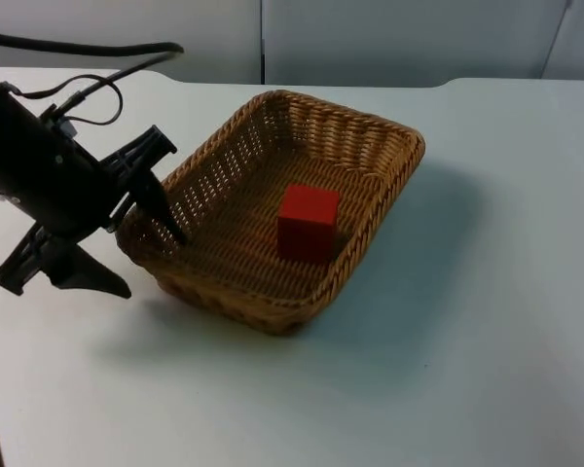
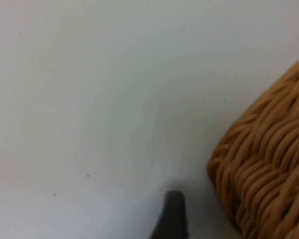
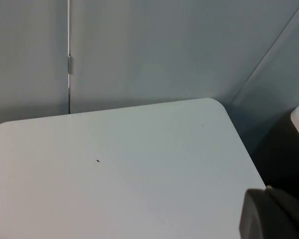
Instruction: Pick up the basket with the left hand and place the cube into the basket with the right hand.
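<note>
Inside basket (image 1: 370, 146), red cube (image 1: 307, 222).

Top cam sits high, looking down and forward over the worktop (image 1: 487, 370) to the grey wall (image 1: 399, 39). Left wrist cam hangs super close over the worktop (image 2: 89, 99), catching the basket (image 2: 269, 169) corner, same basket (image 1: 224, 282) the top cam sees. Right wrist cam looks across a bare worktop (image 3: 114, 174) corner toward the wall (image 3: 154, 50).

The basket (image 1: 273, 209) was tan-brown wicker with a woven pattern; the cube (image 1: 307, 222) inside was plain red; the table (image 1: 487, 341) white, the left gripper (image 1: 151, 219) black.
</note>
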`<state>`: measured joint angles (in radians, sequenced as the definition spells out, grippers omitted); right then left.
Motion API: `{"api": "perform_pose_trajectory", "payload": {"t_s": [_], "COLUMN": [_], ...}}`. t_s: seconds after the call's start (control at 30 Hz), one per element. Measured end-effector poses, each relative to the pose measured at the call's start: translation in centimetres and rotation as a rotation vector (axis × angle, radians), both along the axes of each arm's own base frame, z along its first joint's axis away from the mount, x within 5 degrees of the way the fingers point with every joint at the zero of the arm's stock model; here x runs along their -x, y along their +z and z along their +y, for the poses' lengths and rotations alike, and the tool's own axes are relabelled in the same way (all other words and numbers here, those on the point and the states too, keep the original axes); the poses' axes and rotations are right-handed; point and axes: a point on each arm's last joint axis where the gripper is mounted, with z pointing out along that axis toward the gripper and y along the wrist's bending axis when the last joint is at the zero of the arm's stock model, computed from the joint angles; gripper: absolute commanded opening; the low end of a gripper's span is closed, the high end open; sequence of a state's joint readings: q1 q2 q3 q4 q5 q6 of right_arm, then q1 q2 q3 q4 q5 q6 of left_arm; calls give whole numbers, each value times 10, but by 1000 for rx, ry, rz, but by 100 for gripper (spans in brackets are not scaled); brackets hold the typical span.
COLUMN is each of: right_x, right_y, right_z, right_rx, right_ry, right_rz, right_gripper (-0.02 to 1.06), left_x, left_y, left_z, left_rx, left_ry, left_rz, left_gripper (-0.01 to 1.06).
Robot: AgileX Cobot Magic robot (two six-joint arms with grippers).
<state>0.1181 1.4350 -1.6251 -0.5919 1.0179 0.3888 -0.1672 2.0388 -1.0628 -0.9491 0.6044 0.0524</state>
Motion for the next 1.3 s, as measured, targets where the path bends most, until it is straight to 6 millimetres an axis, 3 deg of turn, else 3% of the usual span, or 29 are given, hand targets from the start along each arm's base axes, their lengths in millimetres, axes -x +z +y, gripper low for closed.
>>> {"api": "perform_pose_trajectory", "payload": {"t_s": [0.17,0.37,0.43,0.47,0.5,0.53,0.63,0.8,0.93,1.3], "right_x": [0,0,-1,0,0,0,0,0,0,0], "right_y": [-1,-1,-1,-2,-2,-3,-3,-3,-3,-3], "right_z": [1,2,3,4,4,4,4,5,5,5], "right_rx": [-19,-26,-42,-50,-50,-64,-54,-51,-53,-57], "right_ry": [7,11,15,16,16,18,25,28,28,31], "right_rz": [-1,-2,0,4,4,9,19,23,25,22], "right_gripper": [0,0,0,0,0,0,0,0,0,0], "left_x": [-6,-42,-61,-66,-66,-70,-76,-66,-64,-69], "left_y": [6,49,82,96,96,112,162,214,219,202], "left_z": [-2,-12,-20,-22,-22,-23,-19,-3,5,8], "left_rx": [9,72,111,127,127,137,96,-75,-165,-206], "left_ry": [-7,-127,-210,-246,-246,-278,-373,-365,-353,-375], "left_rz": [-23,-178,-277,-316,-316,-355,-483,-624,-615,-551], "left_gripper": [80,79,67,53,41,41,2,0,0,0]}}
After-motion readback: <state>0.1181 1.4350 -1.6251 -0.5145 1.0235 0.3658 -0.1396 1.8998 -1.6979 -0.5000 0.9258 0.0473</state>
